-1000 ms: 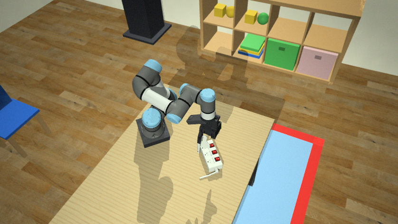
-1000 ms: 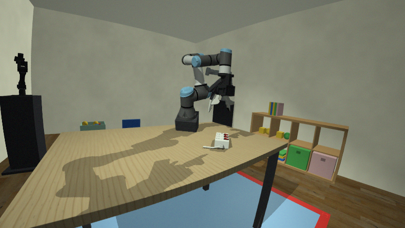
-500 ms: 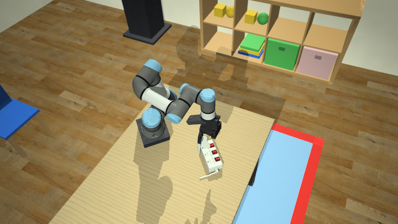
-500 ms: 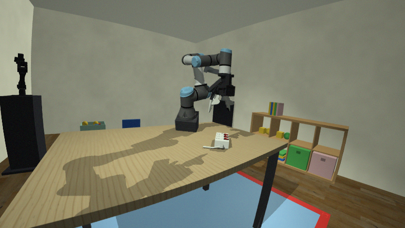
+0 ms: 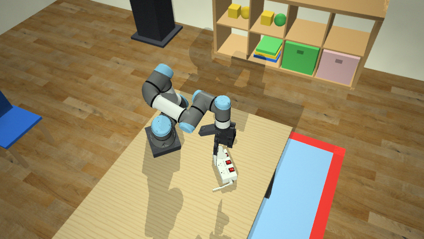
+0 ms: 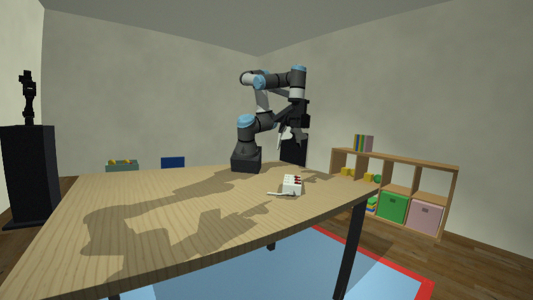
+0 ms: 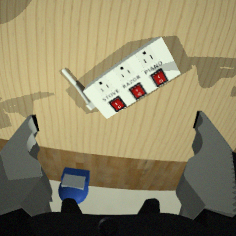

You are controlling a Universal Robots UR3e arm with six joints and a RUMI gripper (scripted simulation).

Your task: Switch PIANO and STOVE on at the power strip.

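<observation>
A white power strip (image 7: 134,84) lies face up on the wooden table, with three red rocker switches labelled STOVE (image 7: 116,104), RAZOR (image 7: 137,92) and PIANO (image 7: 159,79). A short cable stub (image 7: 75,86) sticks out at the STOVE end. The strip also shows in the top view (image 5: 225,164) and the exterior view (image 6: 290,184). My gripper (image 7: 115,113) is open and empty, hanging well above the strip near its far end, as the top view (image 5: 220,145) and the exterior view (image 6: 290,136) show. I cannot tell which way each switch is set.
The arm's base (image 5: 162,139) stands on the table's far corner. The table's right edge (image 5: 276,177) is close to the strip, over a blue and red mat (image 5: 299,190). A shelf with boxes (image 5: 296,38) stands behind. A blue chair (image 5: 14,124) stands at the left.
</observation>
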